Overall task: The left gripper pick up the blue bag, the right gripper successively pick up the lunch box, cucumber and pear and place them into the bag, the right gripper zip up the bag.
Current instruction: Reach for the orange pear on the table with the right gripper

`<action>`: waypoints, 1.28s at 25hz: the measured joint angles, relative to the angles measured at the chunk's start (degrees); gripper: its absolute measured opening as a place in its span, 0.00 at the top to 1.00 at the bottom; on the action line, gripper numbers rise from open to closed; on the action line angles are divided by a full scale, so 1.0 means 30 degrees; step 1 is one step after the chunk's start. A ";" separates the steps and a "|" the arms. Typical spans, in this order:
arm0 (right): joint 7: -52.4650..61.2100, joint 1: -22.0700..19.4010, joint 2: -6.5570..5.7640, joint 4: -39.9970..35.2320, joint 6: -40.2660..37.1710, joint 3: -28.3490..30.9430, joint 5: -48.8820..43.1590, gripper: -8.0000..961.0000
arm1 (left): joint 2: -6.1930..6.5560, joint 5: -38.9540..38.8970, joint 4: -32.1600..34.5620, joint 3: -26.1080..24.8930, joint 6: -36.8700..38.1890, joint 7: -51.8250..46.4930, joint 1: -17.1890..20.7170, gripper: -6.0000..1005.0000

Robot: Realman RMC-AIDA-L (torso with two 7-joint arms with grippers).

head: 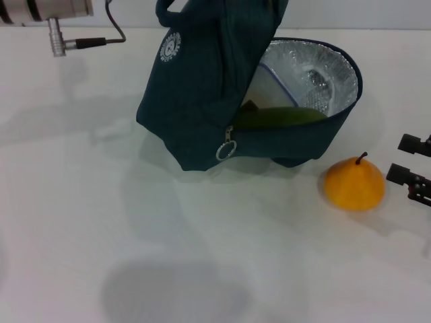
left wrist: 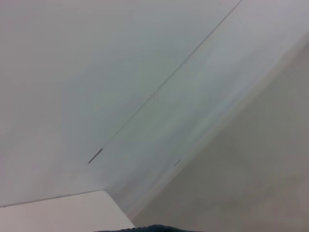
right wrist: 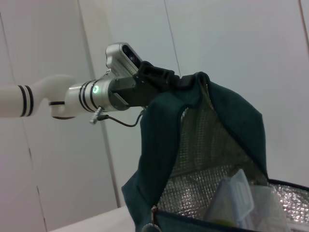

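While left gripper (right wrist: 186, 82) jaws pinch its top, blue bag (head: 202, 101) gapes, foil-lined, right gripper (head: 409, 168) jaws spread.

A bare lab-like test room: a plain white table (head: 81, 222) and blank white panelled walls (right wrist: 231, 43).

Blue bag (head: 202, 94): we lose its top at the head view's edge. Lunch box (head: 269, 91), cucumber (head: 279, 118): mostly hidden inside. Right end effector (head: 412, 163): cropped.
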 joint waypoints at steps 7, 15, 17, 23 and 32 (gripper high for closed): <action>-0.0568 0.0231 0.0333 -0.0004 0.0976 -0.0051 -0.0138 0.42 | -0.0007 0.0032 0.0001 -0.0001 0.0033 0.0182 0.0177 0.94; -0.1248 0.0501 0.0805 -0.0004 0.2610 -0.0077 -0.0545 0.46 | -0.0040 0.0043 0.0000 0.0000 0.0087 0.0363 0.0302 0.94; -0.1361 0.0569 0.0913 -0.0004 0.2828 -0.0083 -0.0554 0.47 | -0.0027 0.0035 0.0000 0.0001 0.0090 0.0363 0.0322 0.94; -0.1574 0.0883 0.1198 0.0025 0.3209 -0.0097 -0.0857 0.51 | -0.0018 -0.0009 0.0002 0.0000 0.0090 0.0391 0.0350 0.94; -0.1494 0.1060 0.1295 0.0034 0.3391 -0.0015 -0.1225 0.56 | -0.0007 -0.0017 0.0002 0.0000 0.0016 0.0443 0.0300 0.94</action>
